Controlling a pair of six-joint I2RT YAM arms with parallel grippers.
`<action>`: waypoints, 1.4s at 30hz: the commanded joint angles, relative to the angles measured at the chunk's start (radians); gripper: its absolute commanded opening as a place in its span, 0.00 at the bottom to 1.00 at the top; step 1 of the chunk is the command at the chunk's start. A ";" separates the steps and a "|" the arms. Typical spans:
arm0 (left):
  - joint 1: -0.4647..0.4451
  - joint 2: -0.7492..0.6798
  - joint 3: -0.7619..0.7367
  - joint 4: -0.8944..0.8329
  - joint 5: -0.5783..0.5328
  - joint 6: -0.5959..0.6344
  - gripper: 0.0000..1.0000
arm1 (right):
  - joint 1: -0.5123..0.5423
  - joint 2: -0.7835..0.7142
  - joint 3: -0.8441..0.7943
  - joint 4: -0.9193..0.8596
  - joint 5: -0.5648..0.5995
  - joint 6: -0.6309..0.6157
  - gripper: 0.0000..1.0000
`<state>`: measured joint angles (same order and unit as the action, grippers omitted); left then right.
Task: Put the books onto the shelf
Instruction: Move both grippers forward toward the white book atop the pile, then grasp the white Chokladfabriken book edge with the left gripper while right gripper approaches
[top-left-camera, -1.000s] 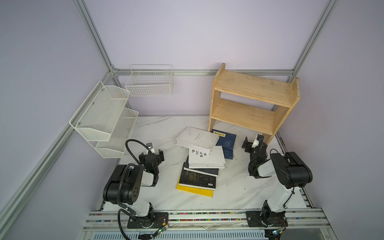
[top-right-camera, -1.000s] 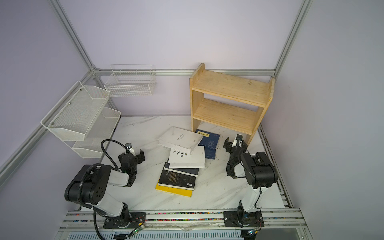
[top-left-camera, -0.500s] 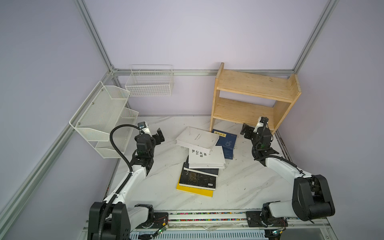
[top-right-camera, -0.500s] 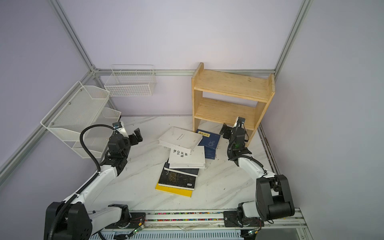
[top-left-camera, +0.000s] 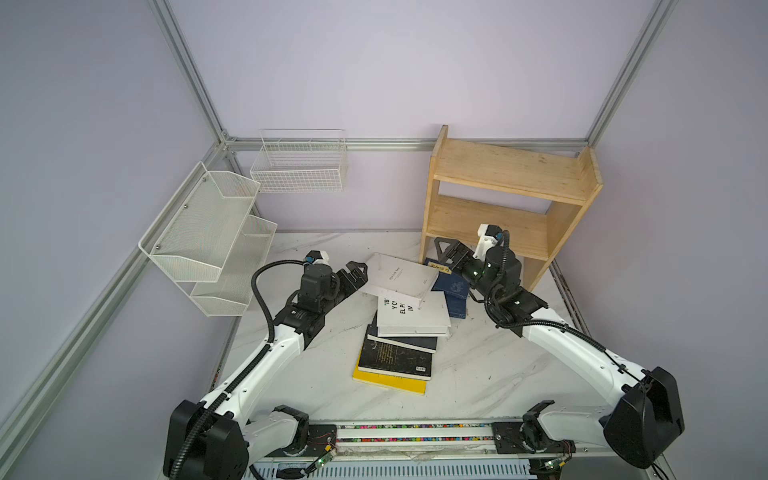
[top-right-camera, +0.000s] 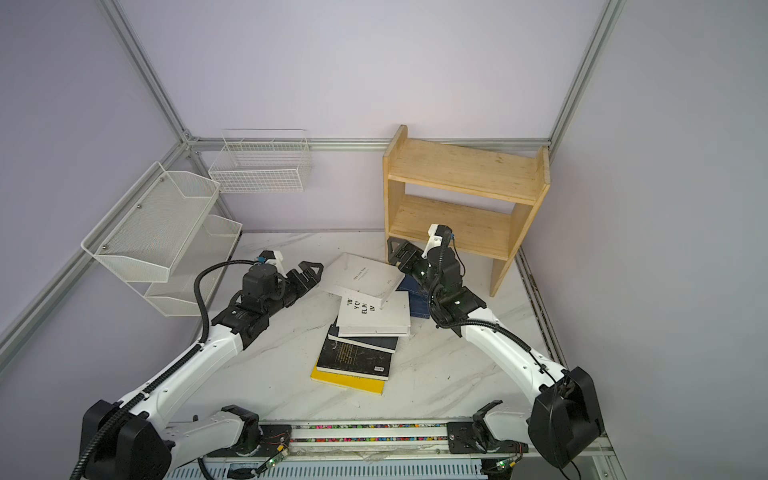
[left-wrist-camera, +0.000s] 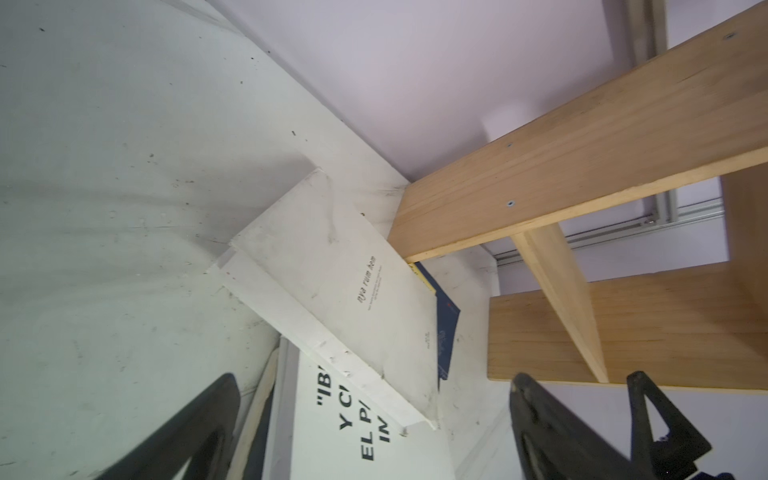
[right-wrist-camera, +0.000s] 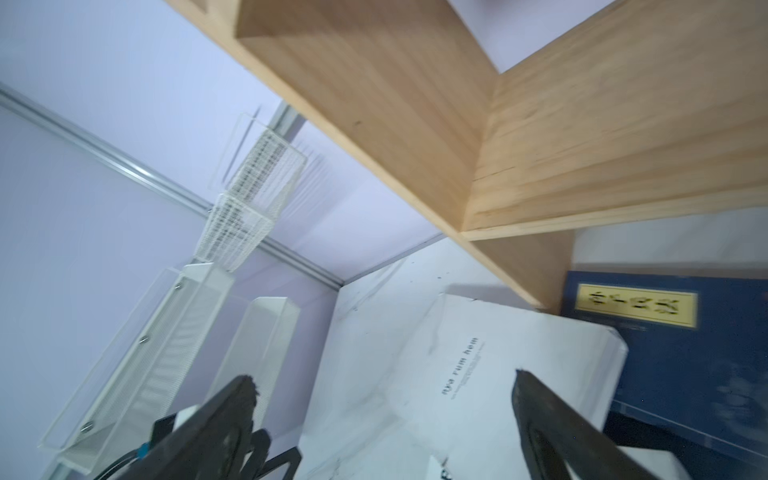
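Several books lie in a loose pile mid-table: a plain white book (top-left-camera: 399, 276) on top, tilted, a white book with bold black lettering (top-left-camera: 415, 313), a navy book (top-left-camera: 453, 289), a black book (top-left-camera: 395, 357) and a yellow book (top-left-camera: 388, 383) at the bottom. The wooden shelf (top-left-camera: 507, 176) stands at the back right with both tiers bare. My left gripper (top-left-camera: 356, 274) is open just left of the top white book's edge. My right gripper (top-left-camera: 449, 254) is open above the navy book, by the shelf's left panel. In the wrist views, the left gripper (left-wrist-camera: 374, 378) and the right gripper (right-wrist-camera: 382, 376) hold nothing.
A white mesh tiered rack (top-left-camera: 208, 237) hangs on the left wall and a white wire basket (top-left-camera: 299, 166) on the back wall. The marble table (top-left-camera: 324, 374) ends at a rail along the front. The shelf's left panel (left-wrist-camera: 478, 208) stands close behind the books.
Both arms have unfolded from the front and stretched forward to the book pile, the left to its left edge, the right to its far right corner. The books have not moved.
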<state>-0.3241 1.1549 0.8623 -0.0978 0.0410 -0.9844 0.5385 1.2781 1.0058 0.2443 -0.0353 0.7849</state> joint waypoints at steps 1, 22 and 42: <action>0.019 -0.041 -0.022 0.210 0.014 -0.140 1.00 | -0.007 -0.029 0.022 -0.069 0.002 0.070 0.97; 0.131 0.520 0.159 0.142 0.287 -0.369 1.00 | 0.007 0.239 0.125 -0.179 0.154 -0.276 0.97; 0.079 0.756 0.199 0.630 0.300 -0.496 1.00 | 0.066 0.444 0.164 -0.130 0.044 -0.309 0.97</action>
<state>-0.2371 1.8847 0.9550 0.3660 0.3229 -1.4582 0.5884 1.6985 1.1221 0.1085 0.0448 0.5083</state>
